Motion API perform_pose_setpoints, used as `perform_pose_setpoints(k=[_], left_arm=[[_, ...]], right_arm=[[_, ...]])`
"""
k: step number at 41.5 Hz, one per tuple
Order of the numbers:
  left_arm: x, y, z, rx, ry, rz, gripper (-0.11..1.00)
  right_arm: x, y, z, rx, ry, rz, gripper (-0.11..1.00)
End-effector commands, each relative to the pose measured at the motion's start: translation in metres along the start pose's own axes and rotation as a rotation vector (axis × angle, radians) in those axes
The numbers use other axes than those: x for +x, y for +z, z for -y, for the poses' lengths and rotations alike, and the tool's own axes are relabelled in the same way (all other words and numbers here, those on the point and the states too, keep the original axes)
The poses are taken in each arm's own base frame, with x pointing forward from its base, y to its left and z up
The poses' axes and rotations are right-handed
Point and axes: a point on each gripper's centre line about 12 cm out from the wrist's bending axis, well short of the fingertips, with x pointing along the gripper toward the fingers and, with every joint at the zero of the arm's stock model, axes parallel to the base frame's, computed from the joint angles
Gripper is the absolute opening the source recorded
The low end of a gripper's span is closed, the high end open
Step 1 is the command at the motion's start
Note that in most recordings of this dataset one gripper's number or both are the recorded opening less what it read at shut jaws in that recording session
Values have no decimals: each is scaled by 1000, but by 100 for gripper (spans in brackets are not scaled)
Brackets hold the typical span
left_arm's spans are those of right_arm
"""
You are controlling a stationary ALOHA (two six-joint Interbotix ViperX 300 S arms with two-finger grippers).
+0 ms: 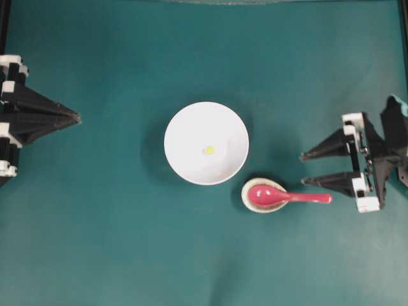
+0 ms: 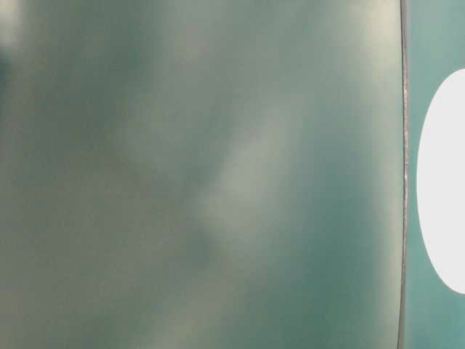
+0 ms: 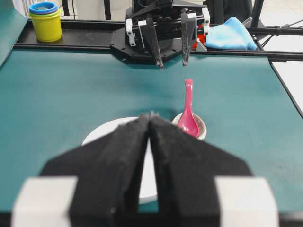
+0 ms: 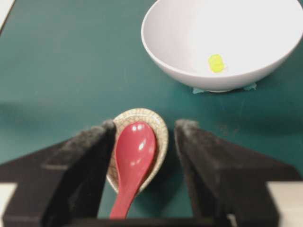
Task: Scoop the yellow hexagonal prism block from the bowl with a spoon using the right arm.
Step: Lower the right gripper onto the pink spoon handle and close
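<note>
Two fingers [image 1: 319, 153] of right gripper [image 1: 310, 167] spread wide, empty, near spoon [image 1: 288, 196] on rest [image 1: 247, 201]; left gripper [image 1: 75, 116] shut. Yellow block [image 1: 209, 150] inside bowl [image 1: 185, 127]. Likely risk: glossy handle slipping, tipping rest.

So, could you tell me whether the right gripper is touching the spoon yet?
Apart. The overhead view shows bare table between the right gripper and the spoon handle's tip.

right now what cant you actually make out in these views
- Table-level view: almost all a blurred grey-green surface; only a cut-off slice of the bowl shows.
- Left wrist view: the left gripper hides most of the bowl and the block.
- Right wrist view: the spoon handle's end leaves the bottom edge.
</note>
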Motion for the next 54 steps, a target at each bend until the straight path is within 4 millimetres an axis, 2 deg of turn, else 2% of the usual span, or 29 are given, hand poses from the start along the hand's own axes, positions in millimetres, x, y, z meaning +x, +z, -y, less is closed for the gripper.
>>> perform_pose_setpoints(k=[1, 20, 27, 40, 54], left_arm=[[2, 9, 0, 0, -1, 20, 8], [2, 8, 3, -8, -13, 4, 8], [2, 7, 3, -8, -12, 0, 8], [2, 6, 3, -9, -12, -5, 8], [2, 6, 3, -17, -12, -11, 8]], right_arm=[[-1, 1, -4, 7, 12, 48, 58], [17, -35, -14, -14, -40, 56, 58], [21, -48, -23, -44, -35, 57, 58], [24, -61, -34, -75, -11, 40, 58], [26, -74, -29, -76, -63, 0, 58]])
